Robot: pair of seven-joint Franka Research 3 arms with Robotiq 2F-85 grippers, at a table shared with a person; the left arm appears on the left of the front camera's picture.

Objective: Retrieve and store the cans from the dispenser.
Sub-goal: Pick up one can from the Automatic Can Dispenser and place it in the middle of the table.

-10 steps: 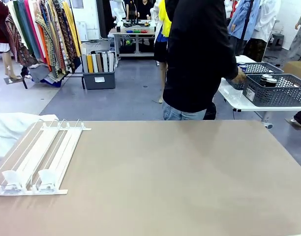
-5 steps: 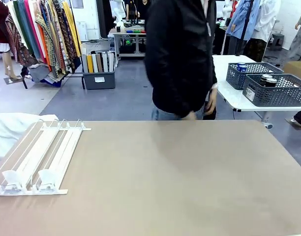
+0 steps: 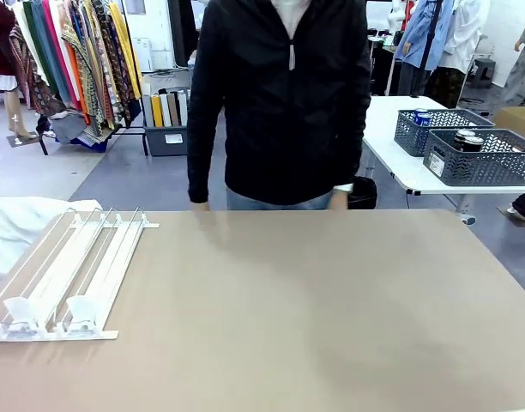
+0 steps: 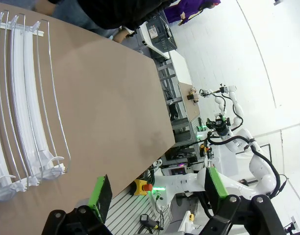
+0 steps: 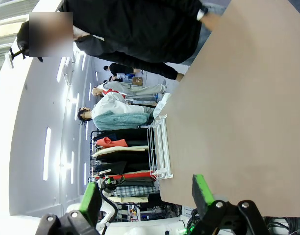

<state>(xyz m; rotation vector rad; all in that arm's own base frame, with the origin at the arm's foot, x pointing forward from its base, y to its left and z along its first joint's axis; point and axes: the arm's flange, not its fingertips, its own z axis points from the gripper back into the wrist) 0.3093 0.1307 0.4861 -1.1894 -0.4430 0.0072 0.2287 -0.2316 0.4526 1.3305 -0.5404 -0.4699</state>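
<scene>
The person in the black jacket (image 3: 284, 94) has turned to face the table. Keep both grippers (image 4: 157, 188) (image 5: 145, 193) spread; white wire-rail dispenser (image 3: 69, 275) at 9 o'clock holds no cans.

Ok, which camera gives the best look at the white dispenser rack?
The left wrist view: the dispenser runs close along its edge, rails and clear stoppers plain, lanes empty. The front view shows it whole but smaller, at the table's left. The right wrist view has it small and far.
</scene>
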